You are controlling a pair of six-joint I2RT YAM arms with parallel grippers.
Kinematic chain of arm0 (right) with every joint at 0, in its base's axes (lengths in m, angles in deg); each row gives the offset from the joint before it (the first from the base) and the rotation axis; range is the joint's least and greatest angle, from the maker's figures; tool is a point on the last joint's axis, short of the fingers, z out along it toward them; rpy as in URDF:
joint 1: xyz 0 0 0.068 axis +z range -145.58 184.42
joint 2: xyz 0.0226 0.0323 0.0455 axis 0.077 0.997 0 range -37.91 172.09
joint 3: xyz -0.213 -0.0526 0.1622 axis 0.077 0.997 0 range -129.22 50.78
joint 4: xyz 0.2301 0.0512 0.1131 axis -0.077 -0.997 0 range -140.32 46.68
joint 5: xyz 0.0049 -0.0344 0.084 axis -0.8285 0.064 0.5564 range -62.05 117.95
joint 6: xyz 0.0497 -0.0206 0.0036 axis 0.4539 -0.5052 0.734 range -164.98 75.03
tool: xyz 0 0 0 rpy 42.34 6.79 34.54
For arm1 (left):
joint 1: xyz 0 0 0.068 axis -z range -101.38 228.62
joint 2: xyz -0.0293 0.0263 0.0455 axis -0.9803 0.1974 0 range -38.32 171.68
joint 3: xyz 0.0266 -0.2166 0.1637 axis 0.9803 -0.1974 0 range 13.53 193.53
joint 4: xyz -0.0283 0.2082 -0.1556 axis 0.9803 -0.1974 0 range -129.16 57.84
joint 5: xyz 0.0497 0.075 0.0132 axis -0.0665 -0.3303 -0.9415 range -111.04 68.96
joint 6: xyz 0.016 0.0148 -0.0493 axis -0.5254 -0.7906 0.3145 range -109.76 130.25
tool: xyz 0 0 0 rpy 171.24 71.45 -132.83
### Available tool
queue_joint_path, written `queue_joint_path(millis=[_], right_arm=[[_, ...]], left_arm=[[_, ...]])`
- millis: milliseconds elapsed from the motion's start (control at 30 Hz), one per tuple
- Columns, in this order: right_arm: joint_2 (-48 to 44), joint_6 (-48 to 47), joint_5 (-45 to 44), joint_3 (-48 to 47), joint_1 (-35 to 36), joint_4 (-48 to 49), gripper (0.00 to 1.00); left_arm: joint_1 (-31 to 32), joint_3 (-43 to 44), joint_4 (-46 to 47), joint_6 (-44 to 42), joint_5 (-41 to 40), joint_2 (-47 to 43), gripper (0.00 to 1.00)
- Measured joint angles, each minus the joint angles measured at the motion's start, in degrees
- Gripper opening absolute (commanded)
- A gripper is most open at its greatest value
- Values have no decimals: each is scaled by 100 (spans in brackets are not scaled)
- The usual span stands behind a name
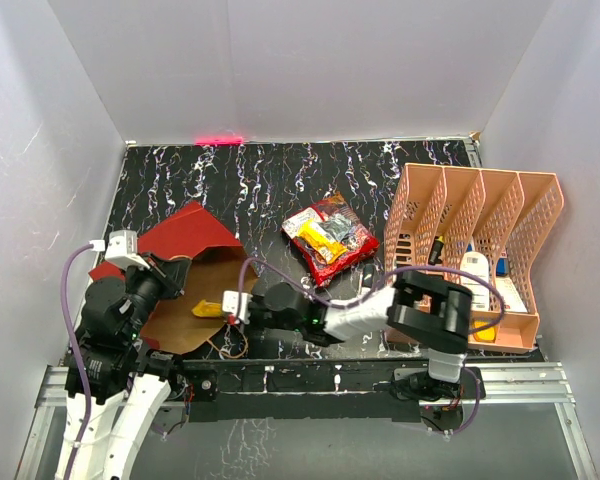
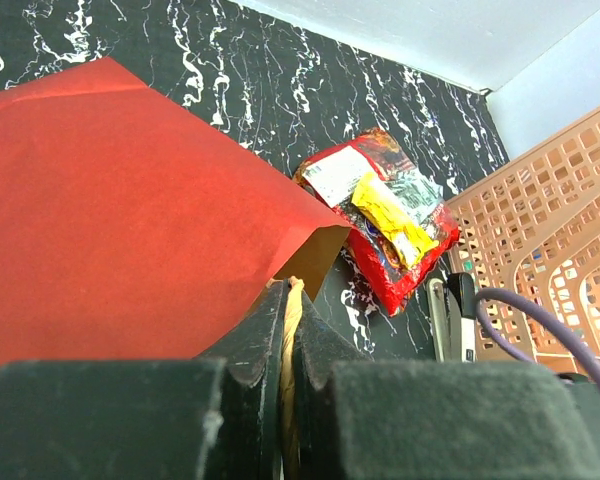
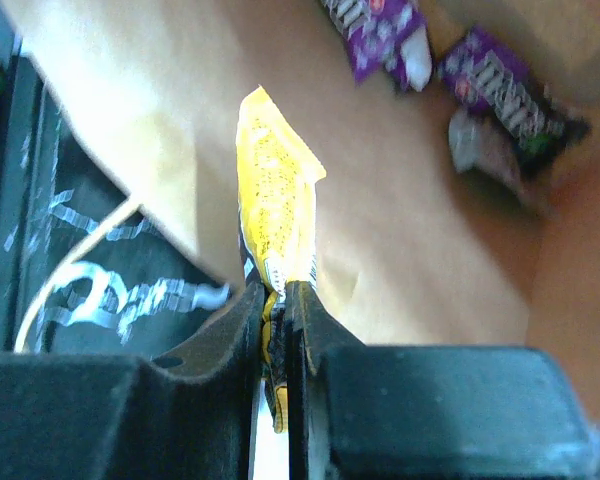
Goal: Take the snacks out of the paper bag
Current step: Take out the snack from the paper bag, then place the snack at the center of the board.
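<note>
The red paper bag [image 1: 190, 235] lies at the near left with its brown inside [image 1: 185, 315] showing. My left gripper [image 2: 289, 300] is shut on a tan cord handle [image 2: 292, 330] at the bag's mouth. My right gripper [image 3: 276, 300] is shut on a yellow snack packet [image 3: 275, 200] at the bag's open mouth; the packet also shows in the top view [image 1: 208, 308]. Purple packets [image 3: 380, 30] and a dark purple one [image 3: 505, 90] lie deeper inside the bag. A pile of red, yellow and silver snacks [image 1: 330, 238] lies on the table mid-right of the bag.
A salmon-orange lattice file rack [image 1: 470, 250] stands at the right, holding a white bottle [image 1: 475, 270] and other items. A slim grey-and-white gadget [image 2: 452, 320] lies next to the rack. The bag's other cord handle [image 1: 230, 345] loops by the near table edge.
</note>
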Motion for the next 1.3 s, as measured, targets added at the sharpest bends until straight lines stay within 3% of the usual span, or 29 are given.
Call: queue_joint_path(millis=[367,500,633,767,900,1300], right_arm=[[-3432,977,-782,2920,0,-468,7],[-4872,1276,-1563,3152,2,-1119,7],[-5740,1239,-2638,3150,0,-1338,7],[-5821,901,-3410,3145,-258,-1305,7],[-5379,938,-3477,3091,-1095,-1357,7],[-4179,1266,-2138,2629,-2870,-732,7]], left_arm=[[0,0,4,2,2,101,0],[0,0,7,2,4,116,0],[0,0,7,2,7,140,0],[0,0,7,2,7,142,0],[0,0,7,2,7,142,0],[0,0,7,2,4,138,0]])
